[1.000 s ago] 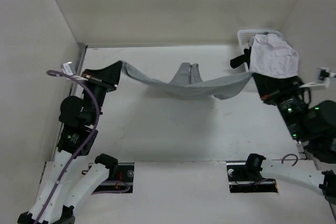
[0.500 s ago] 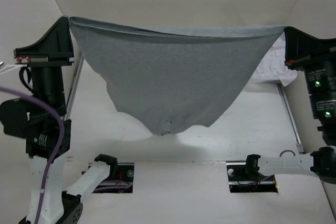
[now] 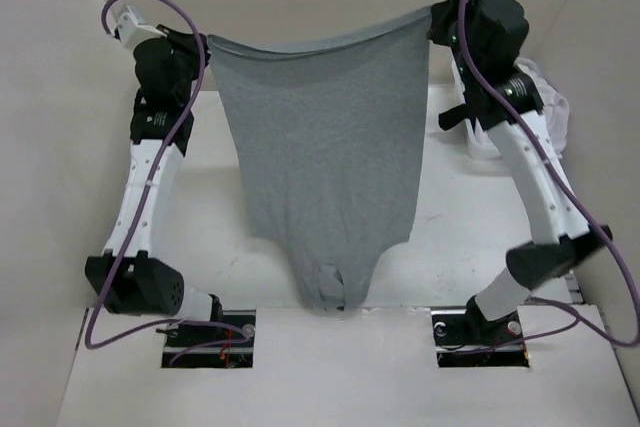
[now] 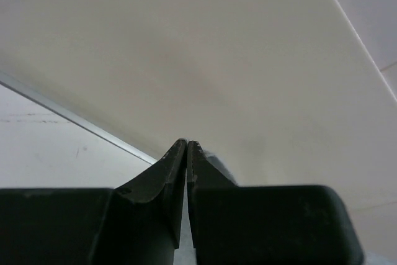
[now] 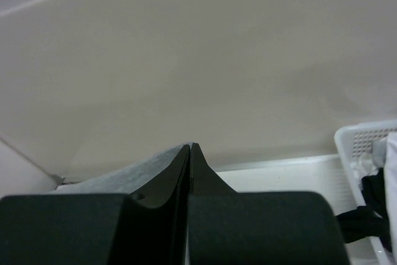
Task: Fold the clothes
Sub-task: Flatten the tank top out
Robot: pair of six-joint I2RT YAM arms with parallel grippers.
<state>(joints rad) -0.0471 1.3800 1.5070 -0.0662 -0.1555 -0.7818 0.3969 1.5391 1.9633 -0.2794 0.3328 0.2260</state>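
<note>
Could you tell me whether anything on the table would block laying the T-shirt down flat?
Nothing visible does. The T-shirt hangs from the left tool and right tool over bare table; it hides a patch behind it. The basket sits off at the far right corner.

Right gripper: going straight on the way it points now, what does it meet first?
Likely the beige back wall; nothing else shows ahead of the right gripper, shut on the grey T-shirt. Depth is unclear.
</note>
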